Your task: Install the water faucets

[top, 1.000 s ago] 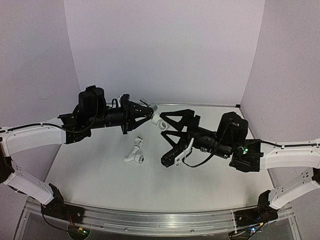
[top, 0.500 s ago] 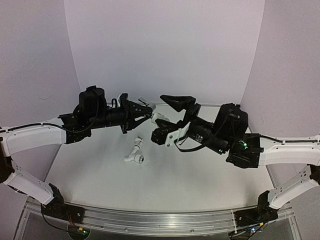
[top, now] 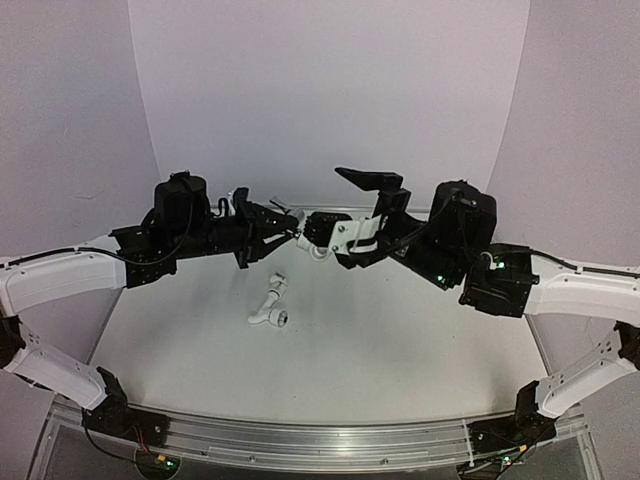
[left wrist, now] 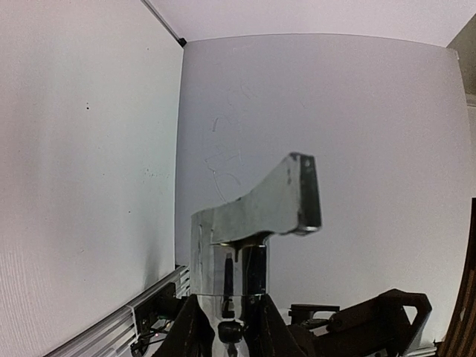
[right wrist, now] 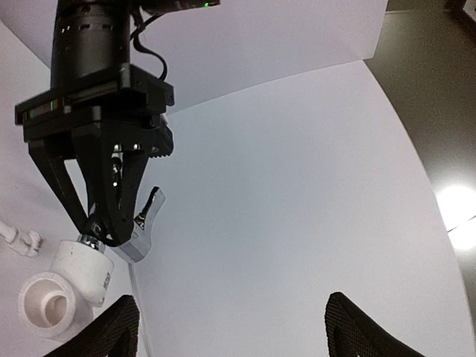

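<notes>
My left gripper is shut on a chrome faucet and holds it in the air above the table's back middle. A white pipe fitting sits on the faucet's end. In the left wrist view the faucet stands up between the fingers. My right gripper is wide open and empty, right next to the fitting, one finger high, one low. The right wrist view shows the left gripper, the faucet handle and the fitting, with its own gripper open.
A white pipe with fittings lies on the white table in front of the left gripper. A bit of it shows at the right wrist view's left edge. Pale walls close in the back and sides.
My right arm has risen a little and moved back beside the held faucet, its open gripper turning as it went. The left gripper has barely moved.
</notes>
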`<state>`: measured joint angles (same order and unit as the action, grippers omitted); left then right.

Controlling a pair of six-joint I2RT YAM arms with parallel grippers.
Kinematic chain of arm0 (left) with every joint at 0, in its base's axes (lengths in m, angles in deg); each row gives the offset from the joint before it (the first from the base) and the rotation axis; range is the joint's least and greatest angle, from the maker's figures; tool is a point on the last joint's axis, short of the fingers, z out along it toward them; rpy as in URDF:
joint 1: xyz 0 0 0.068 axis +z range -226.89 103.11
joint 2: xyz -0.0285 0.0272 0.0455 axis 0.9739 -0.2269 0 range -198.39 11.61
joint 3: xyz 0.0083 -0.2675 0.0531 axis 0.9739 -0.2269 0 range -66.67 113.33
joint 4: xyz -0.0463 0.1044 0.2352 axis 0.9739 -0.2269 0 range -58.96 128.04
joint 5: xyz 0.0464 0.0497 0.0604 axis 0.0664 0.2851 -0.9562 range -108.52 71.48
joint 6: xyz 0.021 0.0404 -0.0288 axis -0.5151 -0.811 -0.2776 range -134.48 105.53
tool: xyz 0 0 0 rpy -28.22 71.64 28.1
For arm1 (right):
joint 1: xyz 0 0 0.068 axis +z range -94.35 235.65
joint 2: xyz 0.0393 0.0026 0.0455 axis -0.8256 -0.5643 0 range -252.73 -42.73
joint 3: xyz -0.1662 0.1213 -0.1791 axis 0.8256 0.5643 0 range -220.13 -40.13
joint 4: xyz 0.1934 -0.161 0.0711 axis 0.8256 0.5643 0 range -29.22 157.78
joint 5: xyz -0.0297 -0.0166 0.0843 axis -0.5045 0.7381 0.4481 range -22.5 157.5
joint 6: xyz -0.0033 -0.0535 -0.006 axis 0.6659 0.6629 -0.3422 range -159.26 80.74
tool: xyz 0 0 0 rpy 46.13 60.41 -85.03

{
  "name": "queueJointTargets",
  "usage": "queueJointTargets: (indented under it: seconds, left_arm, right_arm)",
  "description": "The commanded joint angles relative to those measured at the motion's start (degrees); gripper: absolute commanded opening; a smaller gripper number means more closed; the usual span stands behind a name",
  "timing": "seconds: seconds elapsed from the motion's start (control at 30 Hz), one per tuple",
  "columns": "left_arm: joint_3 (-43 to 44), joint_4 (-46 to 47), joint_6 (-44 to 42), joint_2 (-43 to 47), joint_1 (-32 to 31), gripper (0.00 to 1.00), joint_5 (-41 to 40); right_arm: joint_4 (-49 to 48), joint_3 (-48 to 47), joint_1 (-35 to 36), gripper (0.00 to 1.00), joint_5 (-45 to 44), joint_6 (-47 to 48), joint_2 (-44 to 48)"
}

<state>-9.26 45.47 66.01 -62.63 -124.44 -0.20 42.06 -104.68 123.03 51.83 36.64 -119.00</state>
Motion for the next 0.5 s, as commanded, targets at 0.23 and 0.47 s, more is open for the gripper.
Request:
queueJointTargets:
  seconds: [0.23,0.47]
  left_arm:
    - [1.89,2.56,1.42,3.52,0.26,0.00,-4.37]
    - [2.12,2.99,1.17,3.84,0.23,0.00,-3.96]
  right_arm:
    - [25.70,-6.30,3.64,0.98,12.39,-18.62,3.12]
    - [24.60,-9.87,3.82,0.98,3.20,-22.00,-3.42]
